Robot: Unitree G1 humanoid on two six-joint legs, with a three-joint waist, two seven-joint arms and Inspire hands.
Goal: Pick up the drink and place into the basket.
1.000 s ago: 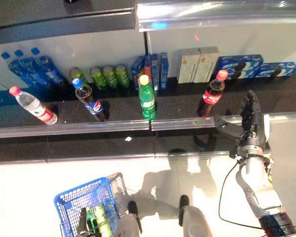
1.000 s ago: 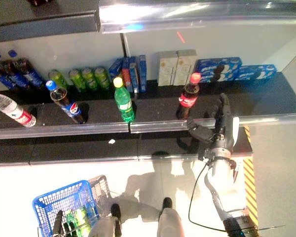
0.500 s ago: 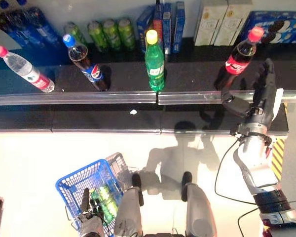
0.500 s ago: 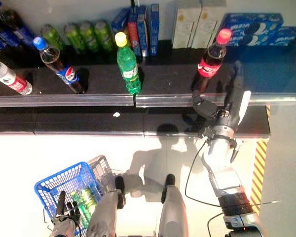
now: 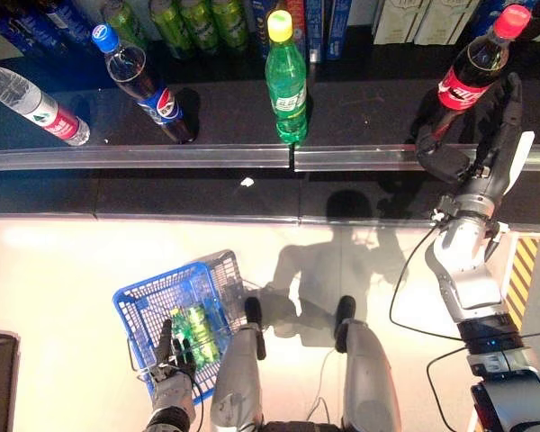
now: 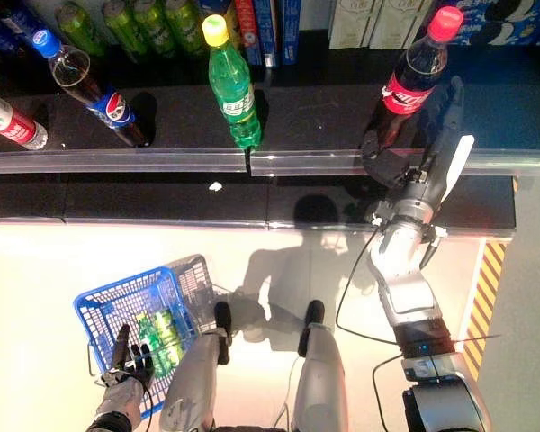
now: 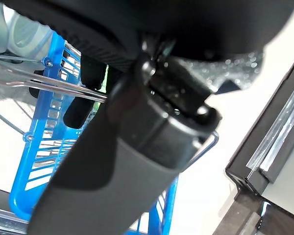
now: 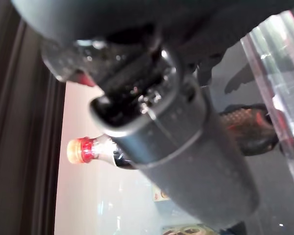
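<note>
A cola bottle with a red cap and red label (image 5: 471,70) stands on the dark shelf at the right. My right hand (image 5: 479,148) is open just in front of and right of it, with straight fingers (image 5: 509,106) beside the bottle and the thumb (image 5: 436,160) near its base. The bottle's red cap also shows in the right wrist view (image 8: 81,150). My left hand (image 5: 169,378) is shut on the wire handles (image 7: 63,89) of the blue basket (image 5: 153,301), which hangs low at the left with green drinks (image 5: 194,329) inside.
On the same shelf stand a green bottle (image 5: 286,76), a dark bottle with a blue cap (image 5: 144,85) and a water bottle (image 5: 31,103). Green cans (image 5: 180,13) and boxes line the back. A metal rail (image 5: 207,157) edges the shelf. A yellow-black stripe (image 5: 522,270) marks the floor at the right.
The camera has shifted, so the shelf sits higher in the picture. My right hand has come closer to the cola bottle. The blue basket still hangs from my left hand.
</note>
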